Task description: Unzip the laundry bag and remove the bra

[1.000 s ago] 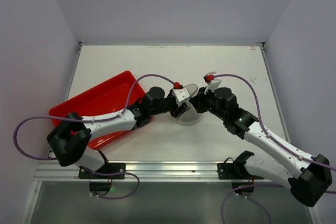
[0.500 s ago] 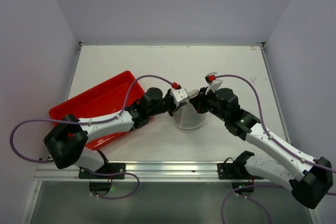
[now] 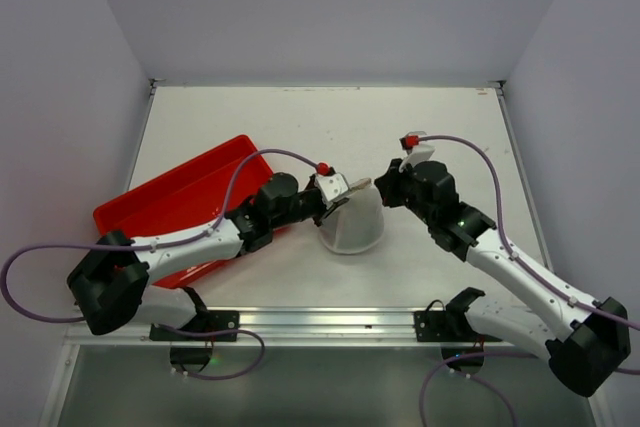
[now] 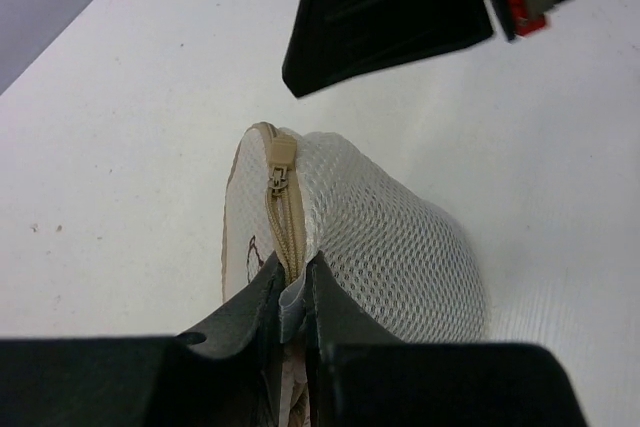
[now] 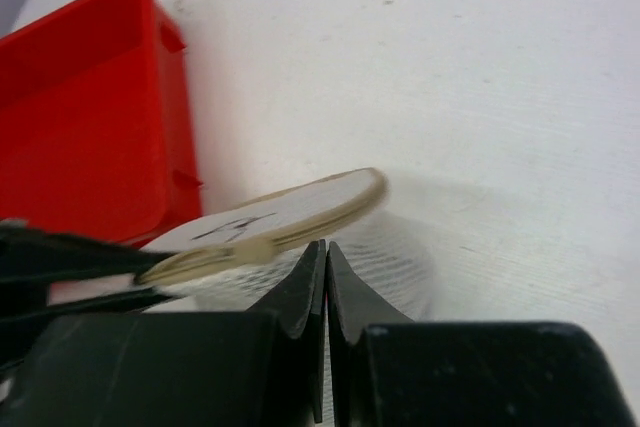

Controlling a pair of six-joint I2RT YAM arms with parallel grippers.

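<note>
The laundry bag (image 3: 356,227), a white mesh drum with a tan zipper rim, sits tilted at mid-table. My left gripper (image 3: 336,199) is shut on a white fabric tab at the bag's rim (image 4: 290,299), just below the tan zipper pull (image 4: 279,173). The mesh body (image 4: 395,257) bulges to the right of the fingers. My right gripper (image 3: 386,183) is shut with nothing between its fingers (image 5: 326,247), just right of the bag's round flap lid (image 5: 290,209). It hangs dark above the bag in the left wrist view (image 4: 390,7). The bra is hidden.
A red plastic tray (image 3: 180,202) lies left of the bag, under the left arm, and its wall (image 5: 90,117) shows in the right wrist view. Walls enclose the table on three sides.
The left gripper closed on the bag's rim and drew back left, tipping the bag up. The right gripper moved slightly back and right, away from the bag.
</note>
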